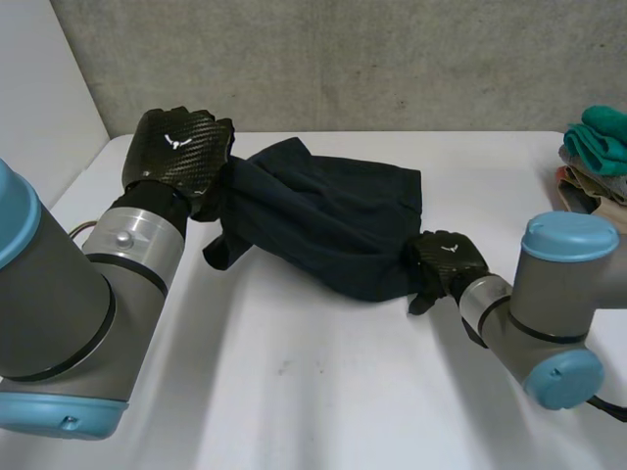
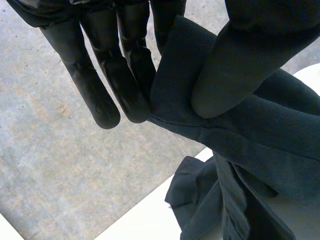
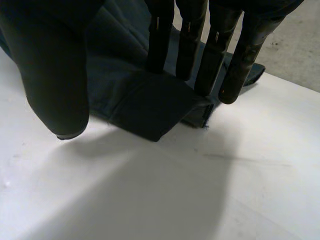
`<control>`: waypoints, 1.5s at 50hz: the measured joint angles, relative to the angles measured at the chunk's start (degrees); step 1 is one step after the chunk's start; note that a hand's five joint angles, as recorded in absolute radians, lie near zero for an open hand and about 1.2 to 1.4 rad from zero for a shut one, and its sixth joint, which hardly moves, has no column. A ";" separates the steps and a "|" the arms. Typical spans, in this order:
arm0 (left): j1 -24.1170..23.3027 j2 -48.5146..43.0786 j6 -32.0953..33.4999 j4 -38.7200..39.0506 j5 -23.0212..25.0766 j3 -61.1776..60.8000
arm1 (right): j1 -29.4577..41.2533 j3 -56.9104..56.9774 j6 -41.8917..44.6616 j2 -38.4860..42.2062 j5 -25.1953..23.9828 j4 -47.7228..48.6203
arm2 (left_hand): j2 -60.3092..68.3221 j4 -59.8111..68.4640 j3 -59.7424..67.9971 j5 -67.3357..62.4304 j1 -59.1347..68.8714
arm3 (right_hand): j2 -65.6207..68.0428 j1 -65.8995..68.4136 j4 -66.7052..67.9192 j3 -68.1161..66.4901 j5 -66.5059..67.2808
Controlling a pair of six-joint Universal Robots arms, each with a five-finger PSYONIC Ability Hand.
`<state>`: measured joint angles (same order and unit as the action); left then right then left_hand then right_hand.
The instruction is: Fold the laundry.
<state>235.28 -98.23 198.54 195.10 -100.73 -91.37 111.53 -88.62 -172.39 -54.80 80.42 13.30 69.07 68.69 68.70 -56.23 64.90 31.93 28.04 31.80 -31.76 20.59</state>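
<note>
A dark navy garment (image 1: 333, 220) stretches across the middle of the head view, lying on the white counter (image 1: 313, 392) from upper left to centre right. At the upper left of that frame the left hand (image 1: 181, 147) holds the garment's end raised off the counter. In its wrist view a fold of the cloth is pinched between the thumb (image 2: 235, 70) and the straight fingers (image 2: 130, 85), and the rest hangs down from the grip. At the centre right the right hand (image 1: 449, 262) sits at the garment's lower right corner. Its wrist view shows the fingers (image 3: 220, 65) straight, tips on a turned-over flap of the hem, with the thumb (image 3: 52, 85) well apart from them by the cloth's edge. A pile of clothes (image 1: 593, 157), teal on top, lies at the right edge.
</note>
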 measured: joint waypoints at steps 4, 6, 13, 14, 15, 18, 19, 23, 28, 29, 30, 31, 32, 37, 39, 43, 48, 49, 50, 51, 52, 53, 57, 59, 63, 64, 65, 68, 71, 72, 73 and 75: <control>0.10 -0.02 0.01 0.02 0.01 0.05 | 0.63 3.02 -2.29 2.19 -0.17 -0.11 | 0.00 0.00 0.00 0.00 0.00 | 0.00 0.00 0.00 0.00 0.27; 0.10 -0.03 0.01 0.02 0.01 0.05 | 0.76 4.04 -3.03 2.87 -0.16 -0.14 | 0.00 0.00 0.00 0.00 0.00 | 0.00 0.00 -0.01 0.00 0.28; 0.14 -0.03 0.01 0.02 0.01 0.12 | 1.15 7.53 -3.97 5.79 -0.02 -0.25 | 0.00 0.00 0.00 0.00 0.00 | 0.22 0.07 0.15 -0.18 1.38; 0.15 -0.03 0.01 0.02 0.01 0.14 | 1.18 7.85 -3.95 6.09 -0.02 -0.26 | 0.00 0.00 0.00 -0.01 0.00 | 0.49 0.20 0.34 -0.48 1.44; 0.15 -0.03 0.00 0.02 0.01 0.15 | 1.21 8.11 -3.94 6.37 -0.01 -0.26 | 0.00 0.00 0.00 -0.01 0.00 | 0.84 0.20 0.80 -1.06 1.60; 0.16 -0.03 -0.01 0.01 -0.03 0.23 | 1.29 9.45 -3.82 7.66 0.00 -0.28 | 0.00 0.00 0.00 0.00 0.00 | 2.90 0.34 2.93 -3.36 2.86; 0.17 -0.03 -0.01 0.01 -0.04 0.25 | 1.30 9.96 -3.75 8.16 0.01 -0.28 | 0.00 0.00 0.00 0.00 0.00 | 4.83 2.26 4.88 -5.23 4.60; 0.19 -0.03 -0.02 0.01 -0.07 0.30 | 1.31 11.27 -3.63 9.25 0.03 -0.34 | 0.00 0.00 0.00 0.00 0.00 | 14.79 11.89 14.74 -14.77 14.01; 0.25 -0.03 -0.01 -0.04 -0.18 0.27 | 1.22 13.46 -3.24 9.63 0.27 -1.58 | 0.00 0.00 0.00 0.00 0.00 | 35.35 28.05 35.87 -34.64 33.43; 0.25 -0.03 0.01 -0.06 -0.19 0.24 | 1.18 13.63 -3.17 9.41 0.31 -1.91 | 0.00 0.00 0.00 0.00 0.00 | 35.43 28.22 36.05 -34.77 33.67; 0.25 -0.03 0.05 -0.11 -0.19 0.18 | 1.07 13.80 -3.00 8.66 0.34 -2.77 | 0.00 0.00 0.00 0.00 0.00 | 35.43 28.26 36.16 -34.78 33.88; 0.26 -0.02 0.10 -0.20 -0.19 0.08 | 0.99 13.90 -2.83 7.79 0.32 -3.56 | 0.00 0.00 0.00 0.00 0.00 | 35.43 28.26 36.19 -34.78 34.23; 0.26 -0.01 0.23 -0.39 -0.18 -0.14 | 0.82 13.96 -2.44 5.97 0.25 -5.18 | 0.00 0.00 0.00 0.00 0.00 | 35.43 28.26 36.20 -34.78 34.28; 0.45 0.16 0.91 -2.40 -0.12 -2.12 | -0.05 13.09 2.32 -2.87 -0.17 -14.13 | 0.00 0.00 0.00 0.00 0.00 | 35.43 28.26 36.20 -34.78 34.56; 0.72 0.26 1.38 -3.90 -0.07 -3.21 | -0.61 12.40 5.98 -5.89 -0.23 -18.06 | 0.00 0.01 0.00 0.00 0.00 | 35.43 28.26 36.20 -34.78 34.57; 1.40 0.41 3.79 -8.78 0.06 -5.83 | -2.67 10.12 17.72 -11.93 0.32 -27.30 | 0.00 0.01 0.00 0.00 0.00 | 35.43 29.06 36.20 -34.78 34.57; 1.64 0.31 8.41 -15.46 0.21 -9.59 | -5.14 6.14 31.96 -17.85 2.14 -36.93 | 0.00 0.02 0.00 0.00 0.00 | 35.43 29.06 36.21 -34.78 34.57; 1.53 0.24 9.15 -16.41 0.22 -10.40 | -5.45 5.28 33.96 -18.78 2.52 -38.49 | 0.00 0.02 0.00 0.00 0.00 | 35.43 29.06 36.30 -34.78 34.57; 1.38 0.16 9.72 -17.16 0.23 -11.13 | -5.67 4.48 35.50 -19.54 2.84 -39.77 | 0.00 0.03 0.00 0.00 0.00 | 35.43 29.06 36.32 -34.78 34.57; 1.26 0.11 10.05 -17.56 0.22 -11.60 | -5.77 4.04 36.23 -19.91 3.01 -40.42 | 0.00 0.03 0.00 0.00 0.00 | 35.43 29.06 36.32 -34.78 34.57; 0.97 0.00 10.59 -18.18 0.22 -12.47 | -5.93 2.98 37.63 -20.74 3.33 -41.84 | 0.00 0.06 0.00 -0.01 0.00 | 35.43 29.06 36.32 -34.90 34.57; 0.70 -0.15 10.94 -18.54 0.20 -13.08 | -6.02 2.04 38.58 -21.32 3.53 -42.91 | 0.00 0.11 0.00 -0.01 0.00 | 35.43 29.06 36.32 -35.32 34.57; -0.14 -1.32 11.50 -18.79 0.15 -14.20 | -6.07 -0.26 39.83 -22.23 3.77 -44.52 | 0.00 0.17 0.00 -0.01 0.00 | 35.43 29.06 36.32 -35.79 34.57; -0.57 -3.12 11.53 -18.09 0.12 -13.83 | -5.98 -1.37 39.73 -21.96 3.76 -43.75 | 0.00 0.17 0.00 -0.01 0.00 | 35.43 29.06 36.32 -35.84 34.60; -0.79 -6.39 11.42 -15.43 0.10 -11.56 | -5.61 -1.27 38.35 -20.19 3.76 -39.16 | 0.00 0.17 0.00 -0.01 0.00 | 35.43 29.06 36.32 -35.84 35.34; -0.80 -7.26 11.44 -14.48 0.07 -10.73 | -5.53 -0.88 37.86 -19.60 3.79 -37.70 | 0.00 0.18 0.00 0.00 0.00 | 35.43 29.06 36.32 -35.84 35.34; -0.80 -9.02 11.55 -12.36 0.00 -8.81 | -5.41 0.21 36.90 -18.42 3.91 -35.01 | 0.00 0.19 0.00 -0.01 0.00 | 35.43 29.06 36.32 -35.84 35.36; -0.76 -12.57 12.10 -7.93 -0.28 -3.91 | -5.26 4.21 34.61 -15.49 4.19 -29.83 | 0.00 0.20 0.00 -0.01 0.00 | 35.43 29.06 36.32 -35.84 35.40; -0.66 -16.44 13.48 -2.99 -0.77 3.74 | -5.16 11.28 31.92 -12.06 4.71 -25.99 | 0.00 0.21 0.00 -0.33 0.00 | 35.43 29.06 36.32 -35.84 35.47; -0.65 -17.00 13.86 -2.11 -0.94 5.49 | -5.11 13.06 31.34 -11.49 4.91 -25.48 | 0.00 0.21 0.00 -0.47 0.00 | 35.43 29.07 36.32 -35.84 35.47; -0.62 -17.55 14.35 -1.13 -1.17 7.64 | -5.03 15.66 30.51 -10.81 5.20 -24.93 | 0.00 0.21 0.00 -0.47 0.00 | 35.43 29.06 36.32 -35.84 35.47; -0.55 -18.84 16.14 1.98 -2.32 15.13 | -4.67 23.39 28.10 -9.36 6.20 -23.94 | 0.00 0.21 0.00 -0.47 0.00 | 35.43 29.06 36.32 -35.84 35.47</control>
<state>234.74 -117.07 214.68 197.08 -103.04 -76.24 106.87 -65.23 -144.28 -64.16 86.62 -10.64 69.08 68.90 68.70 -56.70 64.90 67.36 57.11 68.13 -67.60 56.05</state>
